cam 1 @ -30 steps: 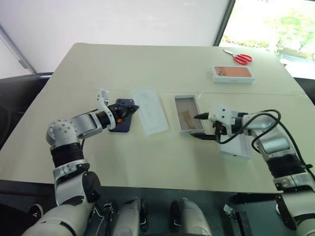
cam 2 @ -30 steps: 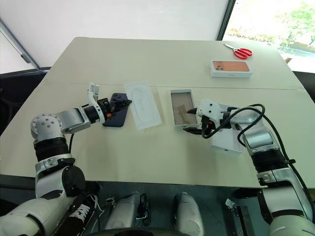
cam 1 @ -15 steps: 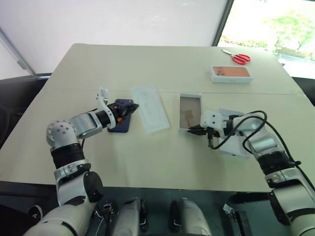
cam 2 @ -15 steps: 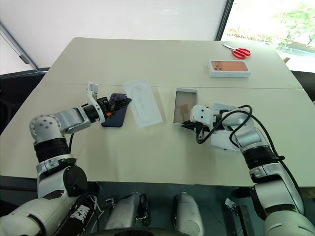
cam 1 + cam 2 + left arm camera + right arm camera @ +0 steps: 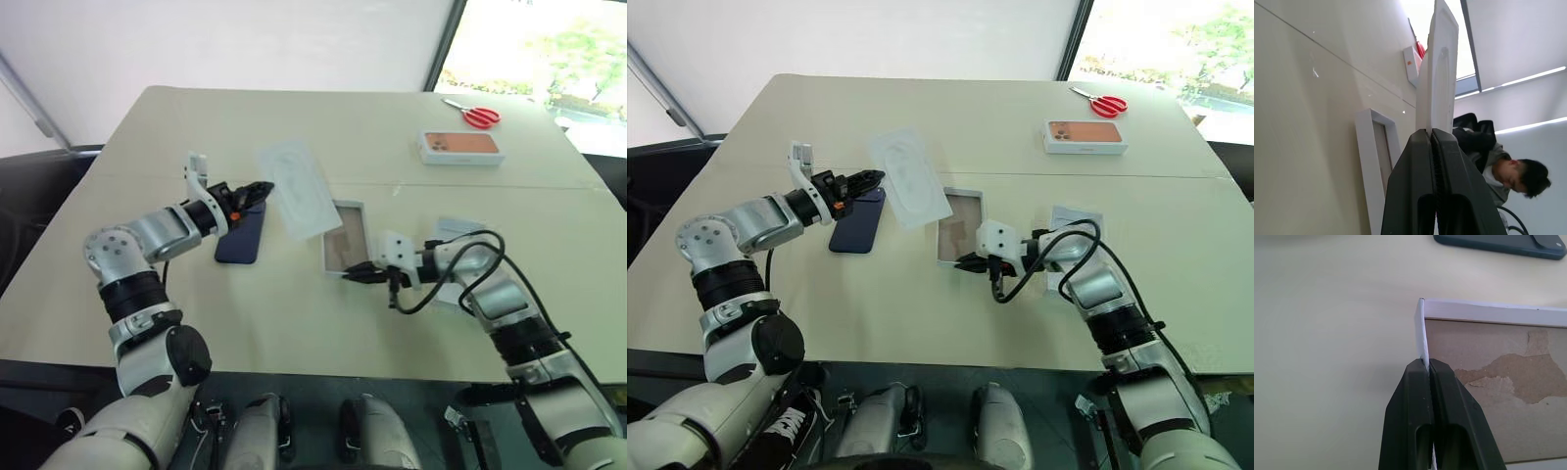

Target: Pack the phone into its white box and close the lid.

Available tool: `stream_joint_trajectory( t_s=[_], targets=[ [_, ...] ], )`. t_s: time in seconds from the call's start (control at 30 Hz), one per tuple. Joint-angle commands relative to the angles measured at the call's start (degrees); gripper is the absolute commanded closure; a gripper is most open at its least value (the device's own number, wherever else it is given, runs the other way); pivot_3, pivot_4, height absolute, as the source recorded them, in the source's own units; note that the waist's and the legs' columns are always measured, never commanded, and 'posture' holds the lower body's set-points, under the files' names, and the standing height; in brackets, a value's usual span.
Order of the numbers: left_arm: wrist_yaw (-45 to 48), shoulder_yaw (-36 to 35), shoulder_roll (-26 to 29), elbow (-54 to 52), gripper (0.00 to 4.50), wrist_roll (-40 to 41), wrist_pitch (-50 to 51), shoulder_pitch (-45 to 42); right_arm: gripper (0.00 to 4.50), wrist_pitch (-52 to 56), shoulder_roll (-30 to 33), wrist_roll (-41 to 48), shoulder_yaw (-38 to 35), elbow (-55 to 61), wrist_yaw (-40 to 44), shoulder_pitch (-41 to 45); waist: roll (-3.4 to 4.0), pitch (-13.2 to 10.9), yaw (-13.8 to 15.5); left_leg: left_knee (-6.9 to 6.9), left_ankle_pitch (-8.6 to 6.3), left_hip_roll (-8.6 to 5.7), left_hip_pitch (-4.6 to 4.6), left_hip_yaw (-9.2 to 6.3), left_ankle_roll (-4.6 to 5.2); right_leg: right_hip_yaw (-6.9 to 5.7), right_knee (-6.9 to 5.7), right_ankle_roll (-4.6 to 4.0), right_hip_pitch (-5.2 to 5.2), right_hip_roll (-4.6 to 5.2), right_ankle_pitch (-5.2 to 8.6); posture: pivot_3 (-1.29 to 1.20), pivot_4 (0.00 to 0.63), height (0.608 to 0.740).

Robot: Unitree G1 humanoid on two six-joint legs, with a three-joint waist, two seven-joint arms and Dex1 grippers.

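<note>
White box (image 5: 345,237) wall sits pinched in the right jaws (image 5: 364,275); left jaws (image 5: 257,192) pinch the insert (image 5: 299,189). Drag gently, keeping the tray flat beside the phone (image 5: 242,233).

Right claw (image 5: 967,264) grips white box (image 5: 958,226) wall (near edge); phone (image 5: 859,220) beside.
</note>
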State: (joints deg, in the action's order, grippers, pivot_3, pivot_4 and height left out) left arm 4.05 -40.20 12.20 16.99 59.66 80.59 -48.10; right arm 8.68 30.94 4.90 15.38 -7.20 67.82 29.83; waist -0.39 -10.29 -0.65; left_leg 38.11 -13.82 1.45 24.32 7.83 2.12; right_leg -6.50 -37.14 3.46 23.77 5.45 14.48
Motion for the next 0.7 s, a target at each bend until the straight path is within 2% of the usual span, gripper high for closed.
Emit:
stream_joint_trajectory(
  t_s=[0.03, 0.17, 0.27, 0.37, 0.5, 0.6, 0.7],
  targets=[
    [-0.3, 0.6, -0.2, -1.4, 4.5, 1.8, 0.1, -0.5, 3.54, 4.4, -1.8, 2.3, 0.4, 6.6, -1.4, -0.7, 0.0, 0.0, 0.0, 0.0, 0.0, -0.01, 0.01, 0.0, 0.0, 0.0, 0.01, 0.0, 0.01, 0.01, 0.0, 0.0, 0.15, 0.738],
    [0.4, 3.0, -0.4, -2.9, 4.5, 1.4, 0.9, 1.5, 1.48, 3.2, -1.9, 0.2, 0.0, 7.5, -4.6, -0.5, 0.0, 0.0, 0.0, 0.0, -0.01, -0.01, 0.01, 0.0, -0.02, 0.0, 0.0, 0.0, 0.01, 0.01, 0.0, 0.0, 0.15, 0.738],
    [1.4, 4.2, -0.5, -3.7, 4.5, 2.0, 1.2, 2.3, 0.04, 4.2, 0.7, 2.4, -1.8, 9.4, -3.0, -1.2, 0.0, 0.0, 0.1, 0.0, -0.06, -0.02, 0.01, 0.0, -0.1, 0.0, 0.01, 0.0, 0.01, 0.01, 0.0, 0.0, 0.15, 0.738],
    [2.7, 6.6, -0.2, -4.2, 4.5, 0.8, 0.7, 2.8, 0.04, 5.1, 6.7, 6.3, -5.8, 11.3, 1.2, -3.3, -0.03, 0.0, 0.3, 0.0, -0.01, -0.03, 0.05, -0.01, -0.01, -0.01, 0.02, 0.0, 0.03, 0.02, 0.0, 0.0, 0.15, 0.738],
    [4.9, 9.3, 0.1, -3.1, 4.5, 0.2, 0.5, 2.3, 0.04, 5.0, 12.8, 9.8, -12.2, 9.9, 2.6, -4.5, -0.06, 0.0, 0.1, 0.0, -0.08, -0.04, 0.04, 0.0, -0.09, -0.01, 0.04, 0.0, 0.02, 0.03, 0.0, 0.0, 0.15, 0.738],
    [7.4, 11.9, -0.5, -1.5, 4.5, -0.5, -0.1, 1.7, 0.04, 4.1, 14.1, 11.0, -15.4, 8.2, 2.1, -5.1, -0.06, 0.0, 0.1, -0.02, -0.02, -0.01, 0.04, -0.01, 0.0, -0.01, 0.05, 0.0, 0.02, 0.0, 0.0, 0.0, 0.15, 0.738],
    [11.2, 16.8, -0.1, 0.5, 4.5, -2.7, -0.9, 1.6, 0.04, 3.0, 12.6, 11.1, -17.2, 5.0, -0.9, -3.6, -0.07, 0.0, 0.0, -0.02, -0.02, 0.0, 0.03, 0.0, 0.01, -0.01, 0.04, -0.01, 0.02, -0.01, 0.0, 0.0, 0.15, 0.738]
  ],
)
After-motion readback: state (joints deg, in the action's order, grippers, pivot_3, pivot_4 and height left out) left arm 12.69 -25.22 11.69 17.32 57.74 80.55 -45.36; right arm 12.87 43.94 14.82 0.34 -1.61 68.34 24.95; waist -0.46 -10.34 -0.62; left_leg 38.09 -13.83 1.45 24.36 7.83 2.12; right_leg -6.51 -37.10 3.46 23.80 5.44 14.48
